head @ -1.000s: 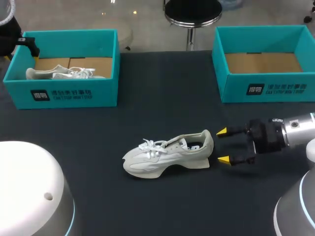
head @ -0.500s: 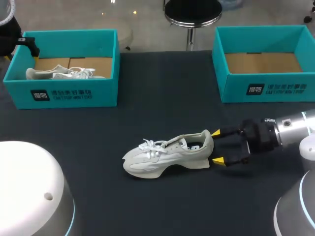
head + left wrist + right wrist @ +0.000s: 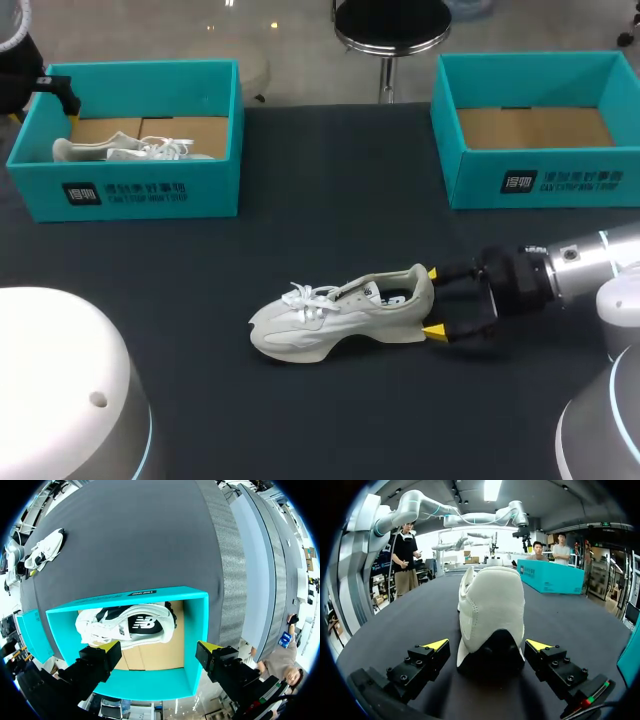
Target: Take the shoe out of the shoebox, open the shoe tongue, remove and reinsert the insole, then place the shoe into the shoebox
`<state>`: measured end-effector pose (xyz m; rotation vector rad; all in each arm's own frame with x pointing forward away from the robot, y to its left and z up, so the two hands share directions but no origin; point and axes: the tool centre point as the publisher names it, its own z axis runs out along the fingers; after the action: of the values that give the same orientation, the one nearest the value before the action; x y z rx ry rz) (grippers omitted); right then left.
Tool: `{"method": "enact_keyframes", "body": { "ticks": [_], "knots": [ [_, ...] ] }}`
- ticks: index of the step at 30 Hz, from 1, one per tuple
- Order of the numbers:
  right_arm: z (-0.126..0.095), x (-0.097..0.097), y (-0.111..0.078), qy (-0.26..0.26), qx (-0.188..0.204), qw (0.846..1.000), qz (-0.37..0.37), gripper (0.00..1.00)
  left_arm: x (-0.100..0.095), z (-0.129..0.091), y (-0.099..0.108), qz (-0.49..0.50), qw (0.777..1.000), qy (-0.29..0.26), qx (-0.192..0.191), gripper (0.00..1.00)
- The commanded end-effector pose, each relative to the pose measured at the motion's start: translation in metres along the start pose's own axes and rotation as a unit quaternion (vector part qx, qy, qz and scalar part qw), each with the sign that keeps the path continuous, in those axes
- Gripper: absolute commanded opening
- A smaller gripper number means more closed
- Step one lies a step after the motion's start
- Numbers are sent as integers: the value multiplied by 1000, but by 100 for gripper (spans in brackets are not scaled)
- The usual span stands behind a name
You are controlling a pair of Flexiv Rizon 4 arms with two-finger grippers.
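Shoe (image 3: 340,310) | heel between spread right pincer (image 3: 432,301) | shoebox (image 3: 600,186) front printed

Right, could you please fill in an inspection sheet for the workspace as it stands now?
Surface: dark table, flat.
Job's things: white shoe stands on its sole on the table, outside both boxes, heel toward my right arm. The left shoebox holds a second shoe. The right shoebox shows only its cardboard floor.
Clutter: nothing seen.
Grippers: right gripper is open, one finger on either side of the white shoe's heel, with gaps showing in the right wrist view. The left gripper is open, above the left shoebox.
Cables: nothing seen.
Surroundings: nothing seen reaching over the table.
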<state>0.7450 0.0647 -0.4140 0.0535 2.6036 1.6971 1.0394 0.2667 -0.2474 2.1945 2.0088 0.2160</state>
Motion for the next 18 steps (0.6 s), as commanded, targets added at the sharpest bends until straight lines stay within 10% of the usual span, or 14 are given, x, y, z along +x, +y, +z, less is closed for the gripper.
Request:
{"method": "enact_keyframes", "body": {
  "ticks": [1,18],
  "knots": [
    [9,-1,-1,5,-2,1000,0,100,0,0,-1,0,1000,1,-1,100],
    [27,0,-2,20,-9,1000,2,100,0,0,-1,0,1000,1,-1,100]
  ]
}}
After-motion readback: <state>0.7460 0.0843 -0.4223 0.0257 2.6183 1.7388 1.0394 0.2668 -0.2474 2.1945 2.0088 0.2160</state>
